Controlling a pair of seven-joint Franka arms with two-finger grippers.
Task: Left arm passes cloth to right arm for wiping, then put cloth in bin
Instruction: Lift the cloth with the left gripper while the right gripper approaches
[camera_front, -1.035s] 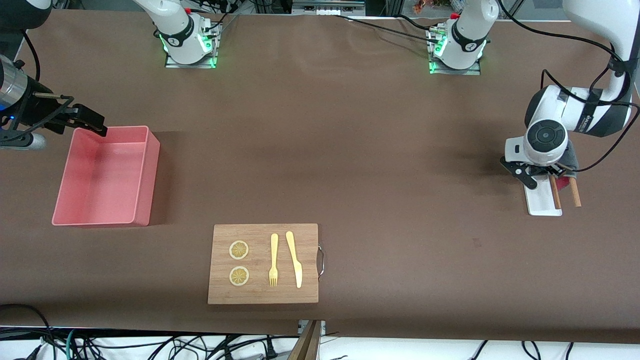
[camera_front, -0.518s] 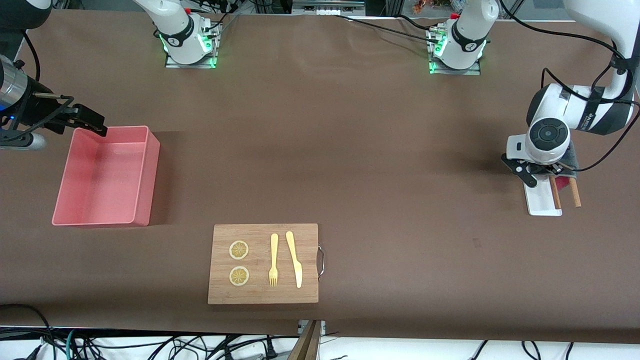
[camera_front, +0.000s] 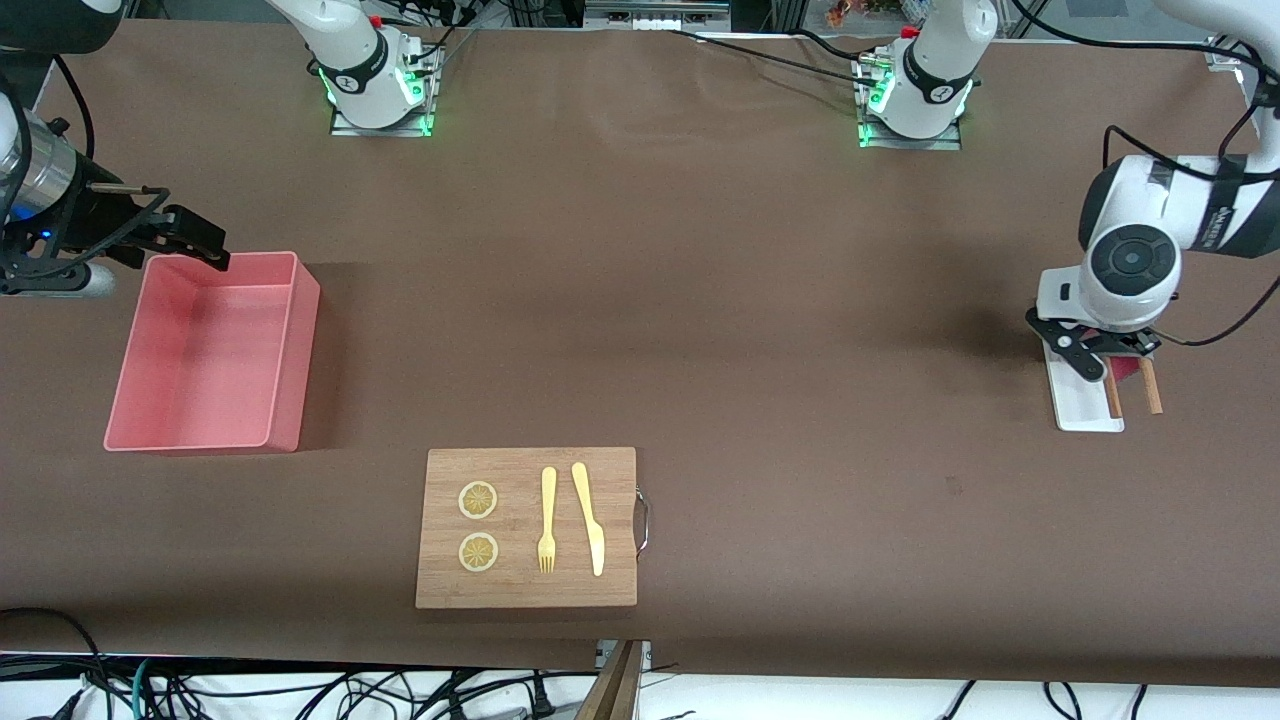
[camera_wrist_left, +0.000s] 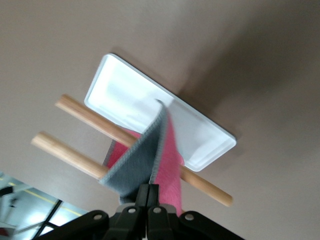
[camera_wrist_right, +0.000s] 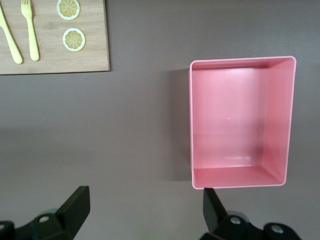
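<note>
Cloth (camera_wrist_left: 150, 157) pinched at its top edge in left gripper (camera_wrist_left: 148, 196), jaws fully closed on it, pink and grey faces hanging below the fingertips over the white tray (camera_wrist_left: 122, 90) and two wooden sticks (camera_wrist_left: 82, 112). Lower end of cloth looks to be touching or just above the tray, cannot tell which. Grip takes only a thin edge, so risk is fabric slipping out on a fast swing toward the handover. Hanging folds could also snag a stick and drag it or the tray along. Right gripper (camera_wrist_right: 142, 200) waits with jaws spread wide, holding nothing, above bare table just beside the bin (camera_wrist_right: 240, 122), well apart from left gripper. Long carry between them, so handover misalignment likely if the cloth swings. Cutting board (camera_front: 527, 527) with fork (camera_front: 547, 520), knife (camera_front: 589, 517) and two lemon slices (camera_front: 478, 500) lies near the path; a low pass could brush them
</note>
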